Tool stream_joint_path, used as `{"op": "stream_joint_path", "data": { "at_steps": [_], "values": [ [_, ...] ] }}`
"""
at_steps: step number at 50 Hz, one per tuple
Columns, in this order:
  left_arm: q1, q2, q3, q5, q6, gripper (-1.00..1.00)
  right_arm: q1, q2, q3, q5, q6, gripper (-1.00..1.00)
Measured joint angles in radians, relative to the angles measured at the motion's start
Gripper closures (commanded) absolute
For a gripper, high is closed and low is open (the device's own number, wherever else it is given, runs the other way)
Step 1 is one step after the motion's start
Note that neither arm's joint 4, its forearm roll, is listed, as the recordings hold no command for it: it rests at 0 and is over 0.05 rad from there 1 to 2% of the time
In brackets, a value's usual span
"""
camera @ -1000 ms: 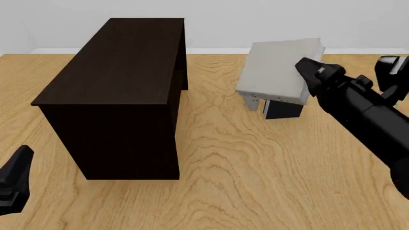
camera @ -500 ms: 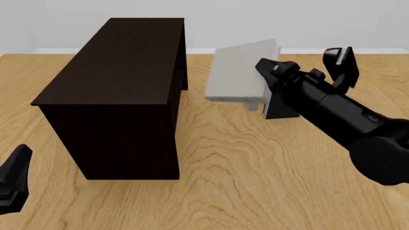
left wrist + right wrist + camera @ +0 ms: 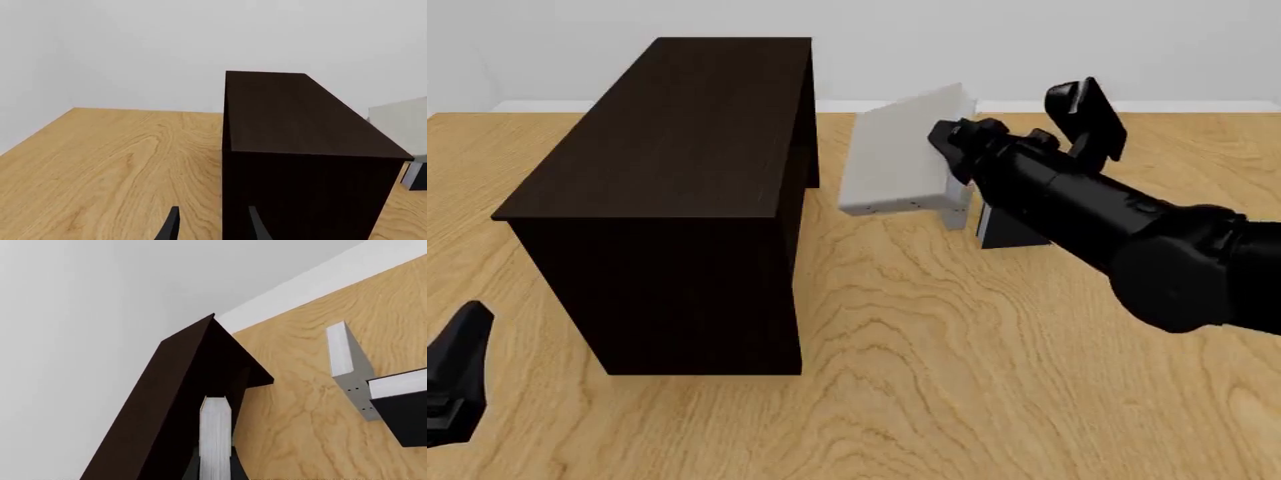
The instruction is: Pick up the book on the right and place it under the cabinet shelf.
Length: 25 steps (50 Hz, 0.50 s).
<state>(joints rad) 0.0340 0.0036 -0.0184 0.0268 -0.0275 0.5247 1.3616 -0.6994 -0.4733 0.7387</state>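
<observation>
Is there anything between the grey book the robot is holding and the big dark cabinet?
No. In the front view only bare wooden table separates the book from the cabinet.

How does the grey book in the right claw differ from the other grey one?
The held book is off the table, pinched in the right claw near the cabinet; the other grey book stands on the table beside the black book. In the front view the held book shows its broad face; the other is mostly hidden behind it. Both are light grey.
</observation>
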Motion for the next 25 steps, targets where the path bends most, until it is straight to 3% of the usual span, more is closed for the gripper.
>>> {"op": "stream_joint_path", "data": {
  "at_steps": [25],
  "values": [
    [0.0, 0.001, 0.001, 0.001, 0.004, -1.0, 0.007, 0.105, -0.042, 0.058, 0.028, 1.0]
  ]
}}
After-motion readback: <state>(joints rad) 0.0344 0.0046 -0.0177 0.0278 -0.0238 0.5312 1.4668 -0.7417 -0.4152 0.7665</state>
